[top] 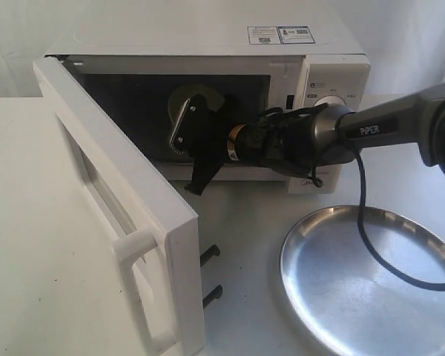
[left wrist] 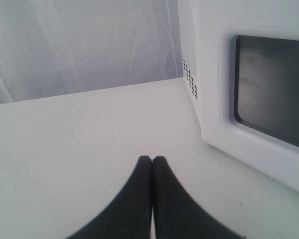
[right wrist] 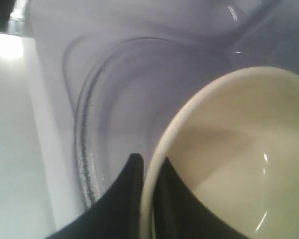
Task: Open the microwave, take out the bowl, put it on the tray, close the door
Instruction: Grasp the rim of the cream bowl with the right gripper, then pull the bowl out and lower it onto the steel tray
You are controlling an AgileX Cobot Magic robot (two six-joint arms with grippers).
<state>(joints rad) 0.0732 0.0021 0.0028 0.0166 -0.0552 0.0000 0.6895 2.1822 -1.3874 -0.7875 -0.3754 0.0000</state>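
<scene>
The white microwave (top: 334,70) stands at the back with its door (top: 126,215) swung wide open toward the front left. My right gripper (right wrist: 149,167) reaches into the dark cavity and is shut on the rim of the cream bowl (right wrist: 239,164), one finger inside, one outside. In the exterior view the bowl (top: 196,100) shows partly behind the right gripper (top: 189,122). The silver tray (top: 371,285) lies on the table at the front right. My left gripper (left wrist: 152,160) is shut on nothing, high over the table beside the door's window (left wrist: 274,89).
The glass turntable (right wrist: 97,129) lies under the bowl inside the cavity. Two black latch hooks (top: 211,254) stick out of the door's edge. A black cable (top: 371,237) hangs from the right arm over the tray. A white curtain closes the background.
</scene>
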